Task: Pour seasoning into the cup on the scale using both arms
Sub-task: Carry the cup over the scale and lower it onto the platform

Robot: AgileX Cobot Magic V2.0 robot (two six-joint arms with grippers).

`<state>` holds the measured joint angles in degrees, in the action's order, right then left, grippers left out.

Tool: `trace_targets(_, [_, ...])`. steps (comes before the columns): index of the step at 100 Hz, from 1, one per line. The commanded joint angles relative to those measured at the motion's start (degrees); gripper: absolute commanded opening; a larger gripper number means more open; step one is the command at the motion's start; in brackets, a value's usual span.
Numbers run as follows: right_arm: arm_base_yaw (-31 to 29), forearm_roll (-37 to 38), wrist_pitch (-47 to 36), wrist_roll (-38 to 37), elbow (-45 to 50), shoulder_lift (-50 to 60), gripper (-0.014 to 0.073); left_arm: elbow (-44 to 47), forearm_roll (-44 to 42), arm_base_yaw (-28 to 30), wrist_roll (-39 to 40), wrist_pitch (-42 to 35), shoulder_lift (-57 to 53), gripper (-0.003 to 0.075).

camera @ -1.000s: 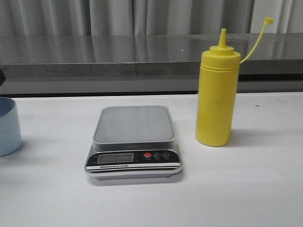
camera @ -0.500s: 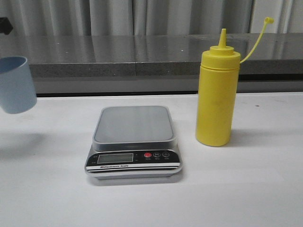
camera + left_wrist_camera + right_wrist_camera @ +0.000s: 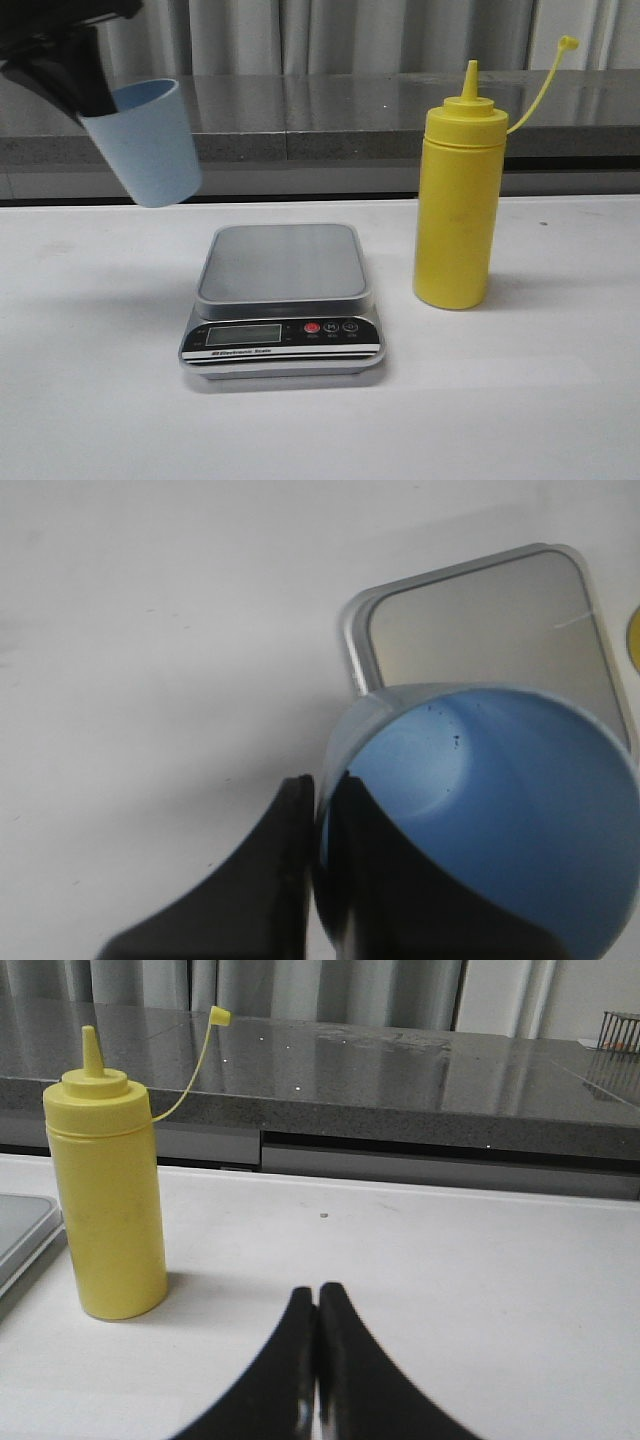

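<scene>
Step in hand: cup transfer. Left gripper (image 3: 322,880) clamped on rim of blue cup (image 3: 148,143), held tilted in air above worktop's left part, short of the digital scale (image 3: 283,300). Right gripper (image 3: 318,1360) fingers together, idle; yellow squeeze bottle (image 3: 458,198) upright right of scale. Next: level cup, lower onto grey platform.

A kitchen-like test bench: white table (image 3: 560,400), grey stone counter (image 3: 300,120), curtains (image 3: 330,35).

The left gripper (image 3: 85,95) is showing as a matte black, angular body at ten o'clock in the front view, while each wrist view is showing two smooth black fingers (image 3: 335,1350) curving broad-based up to narrow rounded tips (image 3: 295,795).
</scene>
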<state>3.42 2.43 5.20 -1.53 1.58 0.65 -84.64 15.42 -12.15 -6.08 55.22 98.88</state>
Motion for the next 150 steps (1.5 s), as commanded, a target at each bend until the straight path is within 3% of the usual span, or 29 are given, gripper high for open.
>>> trace_targets(1, [-0.18, 0.13, -4.69, 0.29, -1.28, 1.07, -0.0067, -3.94, 1.72, -3.07, -0.24, -1.83, 0.0, -0.002])
trace_targets(53, [-0.18, 0.13, -4.69, 0.29, -1.28, 1.07, -0.0067, -19.99, 1.62, -10.52, -0.14, 5.49, 13.67, -0.002])
trace_targets(86, [-0.18, 0.13, -4.69, 0.29, -1.28, 1.07, -0.0067, -20.0, -0.15, -12.16, -0.14, 5.96, 15.32, -0.002])
trace_targets(103, [-0.18, 0.13, -4.69, 0.29, -1.28, 1.07, -0.0067, -20.0, -5.03, -13.21, -0.14, 6.82, 15.58, -0.002])
trace_targets(141, [-0.18, 0.13, -4.69, 0.29, -1.28, 1.07, -0.0067, -20.0, -5.26, -13.52, -0.25, 6.84, 15.58, -0.0019])
trace_targets(150, [-0.18, 0.13, -4.69, 0.29, -1.28, 1.07, -0.0067, -20.0, -5.26, -13.52, -0.54, 6.84, 15.58, 0.0012])
